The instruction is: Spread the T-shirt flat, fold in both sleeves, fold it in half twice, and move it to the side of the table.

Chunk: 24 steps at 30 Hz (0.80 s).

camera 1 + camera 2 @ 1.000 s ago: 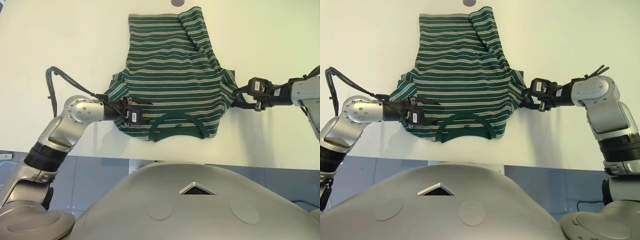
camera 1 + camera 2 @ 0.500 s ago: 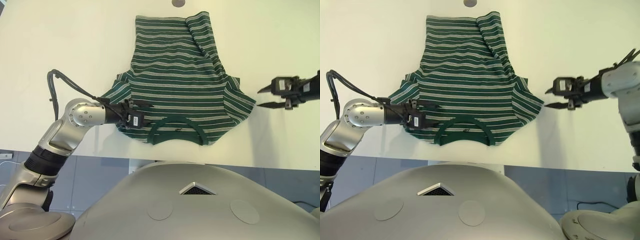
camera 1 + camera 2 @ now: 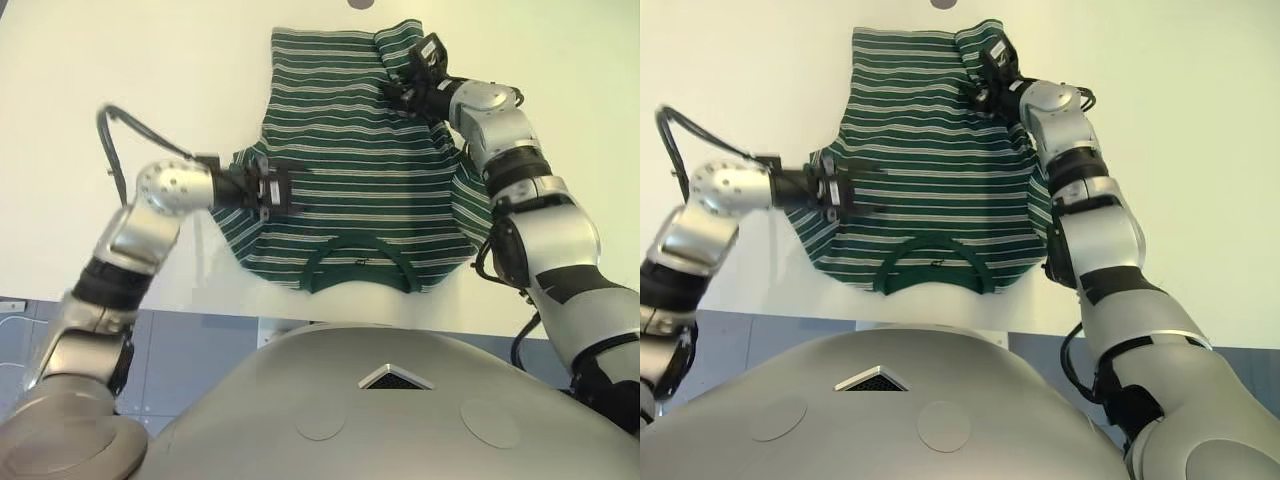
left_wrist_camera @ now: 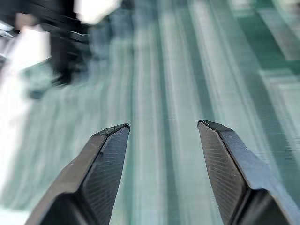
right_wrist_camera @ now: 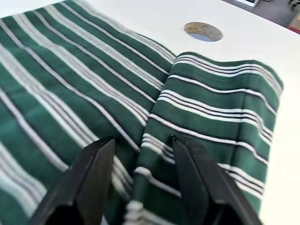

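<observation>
Swung in from the side, the right gripper (image 3: 400, 92) straddles the shirt's (image 3: 340, 150) doubled-over flap, fingers spread (left gripper (image 3: 290, 187) likewise); flattening unfinished, every fold remains.

On my feed the cotton T-shirt (image 3: 350, 170) is dark green, crossed by thin white stripes that run singly and in threes with plain green bands between them. Its ribbed neckband (image 3: 357, 262) is solid green, without stripes. The flat table (image 3: 120, 60) under it reads as pale cream, and the small round disc (image 5: 202, 31) set into it is grey-brown. The left gripper (image 4: 162, 124) is matte black, its finger pads (image 4: 101, 168) scored with a fine cross-hatch; the right gripper (image 5: 143, 138) is plain black. The left arm (image 3: 160, 195) and right arm (image 3: 500, 130) have silver shells with black joints. A black cable (image 3: 150, 133) loops off the left one.
</observation>
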Motion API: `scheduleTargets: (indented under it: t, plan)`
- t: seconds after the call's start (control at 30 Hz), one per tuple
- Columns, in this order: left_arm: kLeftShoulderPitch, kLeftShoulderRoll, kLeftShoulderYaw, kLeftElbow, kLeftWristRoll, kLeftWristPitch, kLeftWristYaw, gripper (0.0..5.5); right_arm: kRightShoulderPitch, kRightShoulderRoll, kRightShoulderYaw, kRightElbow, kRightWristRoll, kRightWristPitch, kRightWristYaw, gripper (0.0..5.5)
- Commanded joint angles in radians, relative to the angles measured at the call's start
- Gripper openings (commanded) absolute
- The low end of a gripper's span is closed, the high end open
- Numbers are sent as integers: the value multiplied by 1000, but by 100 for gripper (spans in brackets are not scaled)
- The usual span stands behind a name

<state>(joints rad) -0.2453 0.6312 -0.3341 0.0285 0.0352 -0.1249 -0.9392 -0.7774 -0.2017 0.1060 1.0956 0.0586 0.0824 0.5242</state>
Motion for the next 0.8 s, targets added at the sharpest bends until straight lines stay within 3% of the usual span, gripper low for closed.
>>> scheduleTargets:
  t: [0.03,0.17,0.3,0.47,0.67,0.8]
  plan:
    - [-324,-205,4,490,69,-79,160,271,-57,1,-154,66,118,-24,48,220]
    - [-532,-335,-30,950,167,-148,303,271,-95,-7,-201,112,110,-73,2,220]
    - [-582,-379,-16,1152,194,-147,350,271,-94,-5,-173,169,37,-55,-92,220]
    - [-580,-380,48,1241,163,-55,311,271,-76,-39,-178,191,-6,-49,-151,220]
    - [-577,-365,136,1240,103,-2,272,271,-31,-122,0,203,-240,-111,-289,220]
    - [-575,-366,204,1229,57,-37,286,271,-39,-134,-35,178,-221,-223,-311,220]
